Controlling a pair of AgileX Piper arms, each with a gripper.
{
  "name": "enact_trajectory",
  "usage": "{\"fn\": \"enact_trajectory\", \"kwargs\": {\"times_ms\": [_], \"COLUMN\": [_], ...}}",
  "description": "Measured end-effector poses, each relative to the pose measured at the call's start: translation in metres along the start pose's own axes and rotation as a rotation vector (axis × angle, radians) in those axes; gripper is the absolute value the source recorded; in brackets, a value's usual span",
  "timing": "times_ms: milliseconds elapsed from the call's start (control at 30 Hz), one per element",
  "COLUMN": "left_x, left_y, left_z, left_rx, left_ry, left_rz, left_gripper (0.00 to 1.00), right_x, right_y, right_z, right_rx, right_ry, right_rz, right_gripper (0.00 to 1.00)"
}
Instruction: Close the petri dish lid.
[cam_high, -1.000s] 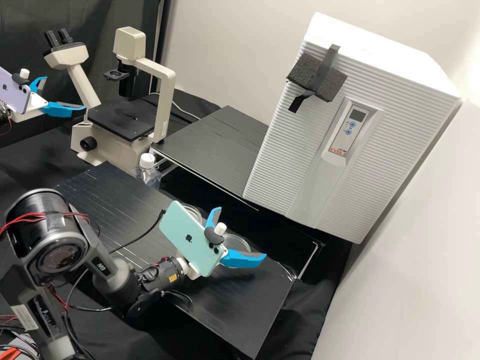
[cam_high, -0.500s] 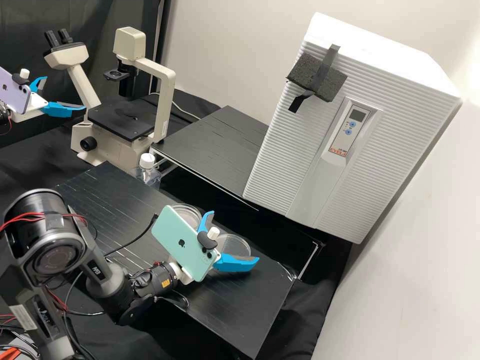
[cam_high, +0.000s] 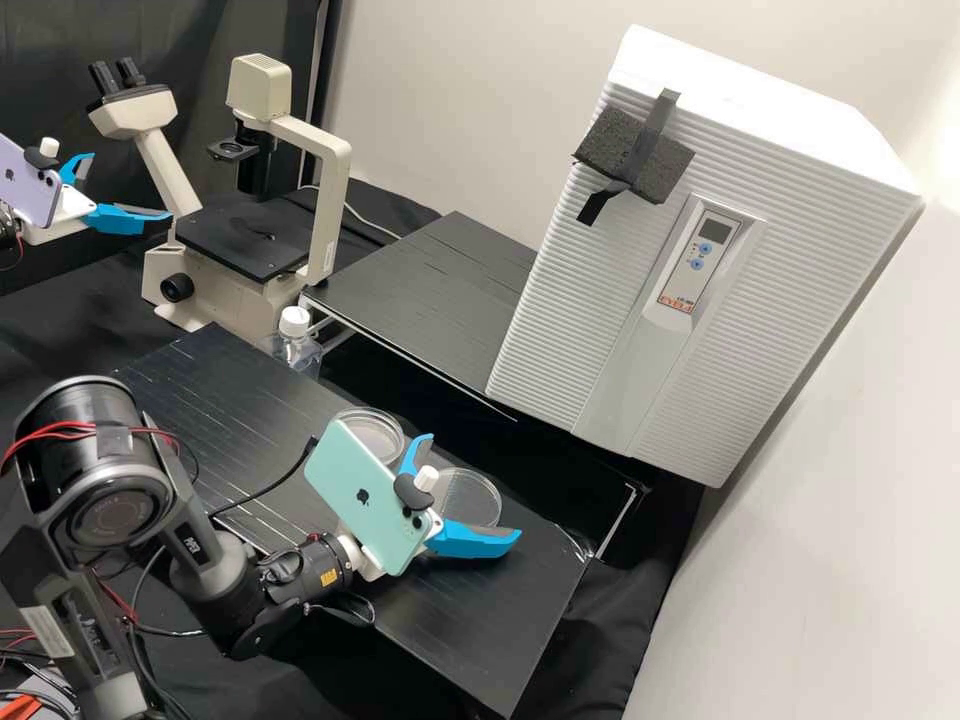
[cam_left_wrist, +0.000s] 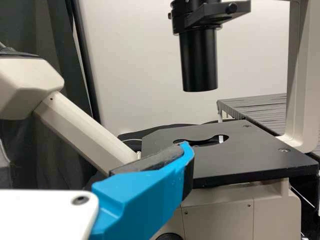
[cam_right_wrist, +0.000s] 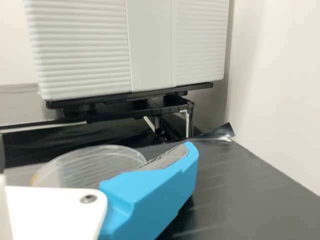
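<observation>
The right claw (cam_high: 474, 487) was low over the black desk (cam_high: 190, 400), open, its two blue fingers spread well apart. A clear round dish piece (cam_high: 472, 488) lay on the desk in the gap between them; whether either finger touched it could not be told. A second round dish piece (cam_high: 380, 426) lay on the desk on the other side of that claw's smaller-looking finger, just beside it and partly hidden by the mint phone (cam_high: 365, 495) mounted behind the claw. Which of the two pieces was the lid could not be made out.

The left claw (cam_high: 130, 186) was well apart from the dish pieces, open and holding nothing, with the microscope (cam_high: 330, 200) ahead of it. The capped clear bottle (cam_high: 296, 345) stood between the microscope and the right claw. The white ribbed cabinet (cam_high: 560, 300) was ahead of the right claw, beyond the desk.
</observation>
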Motion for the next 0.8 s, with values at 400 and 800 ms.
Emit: {"fn": "enact_trajectory", "kwargs": {"times_ms": [400, 800], "left_x": [0.0000, 0.0000], "left_y": [0.0000, 0.0000], "left_z": [0.0000, 0.0000], "left_rx": [0.000, 0.000], "left_ry": [0.000, 0.000], "left_rz": [0.000, 0.000], "left_gripper": [1.00, 1.00], "right_x": [-0.0022, 0.0006], "right_y": [-0.0038, -0.0080], "right_z": [0.0026, 0.0037], "right_rx": [-0.047, -0.091], "right_ry": [-0.012, -0.028], "right_rz": [-0.011, 0.010], "right_gripper": [1.00, 1.00]}}
